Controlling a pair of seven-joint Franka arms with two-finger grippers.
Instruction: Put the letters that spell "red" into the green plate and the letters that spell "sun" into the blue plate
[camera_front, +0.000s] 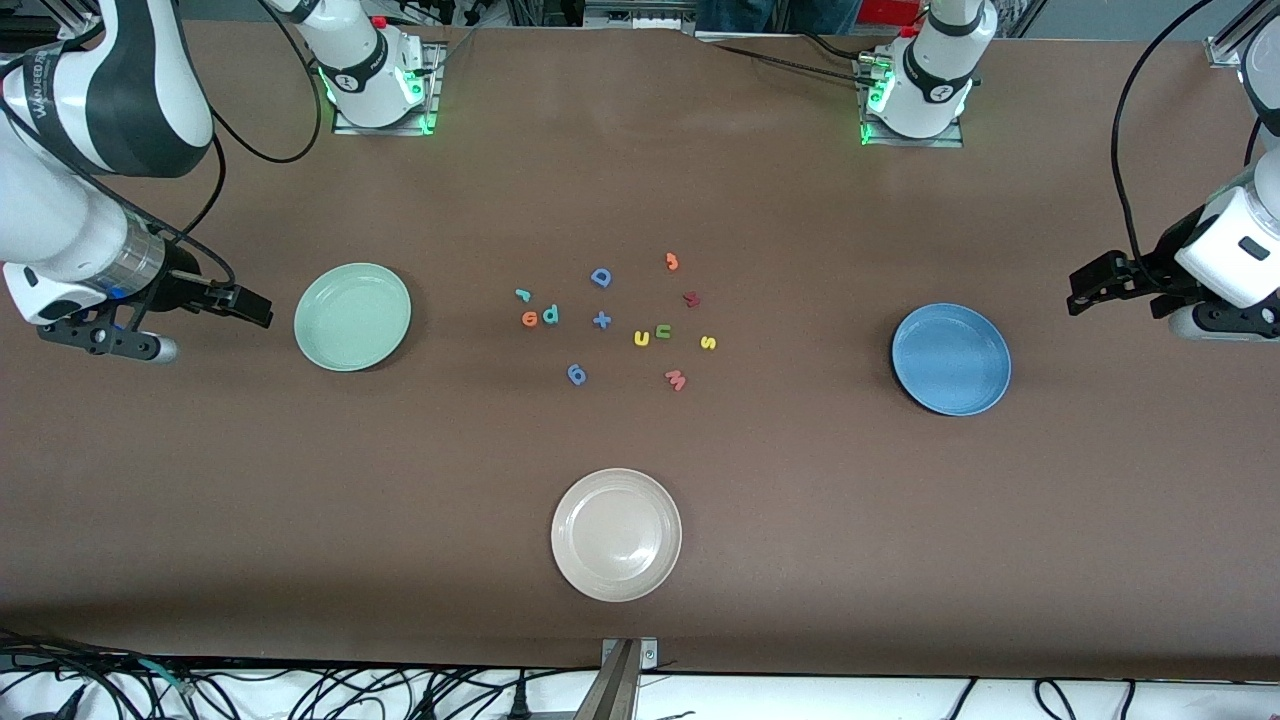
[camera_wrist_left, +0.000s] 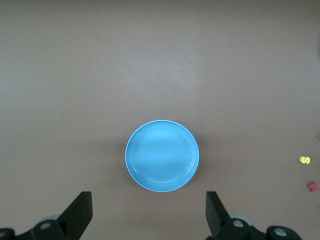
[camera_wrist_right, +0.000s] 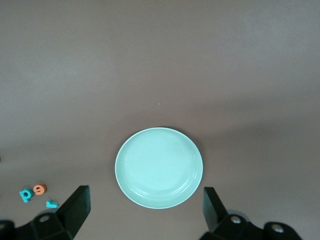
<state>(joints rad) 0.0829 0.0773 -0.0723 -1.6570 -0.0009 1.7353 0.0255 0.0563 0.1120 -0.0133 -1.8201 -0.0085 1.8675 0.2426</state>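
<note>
The green plate (camera_front: 352, 316) (camera_wrist_right: 159, 167) lies toward the right arm's end, the blue plate (camera_front: 951, 359) (camera_wrist_left: 162, 155) toward the left arm's end. Between them lie the teal "r" (camera_front: 522, 294) (camera_wrist_right: 51, 203), orange "e" (camera_front: 530, 318) (camera_wrist_right: 40, 189), teal "d" (camera_front: 550, 315) (camera_wrist_right: 26, 194), yellow "u" (camera_front: 642, 338), olive "n" (camera_front: 663, 331) and yellow "s" (camera_front: 708, 342) (camera_wrist_left: 304, 160). My right gripper (camera_front: 250, 306) (camera_wrist_right: 146, 192) hangs open and empty beside the green plate. My left gripper (camera_front: 1082, 290) (camera_wrist_left: 149, 197) hangs open and empty beside the blue plate.
A cream plate (camera_front: 616, 534) sits nearer the front camera, mid-table. Among the letters lie a blue "D" (camera_front: 601, 277), blue plus (camera_front: 601, 320), blue "6" (camera_front: 576, 374), pink "w" (camera_front: 676, 379) (camera_wrist_left: 312, 186), a dark red piece (camera_front: 691, 298) and an orange piece (camera_front: 672, 262).
</note>
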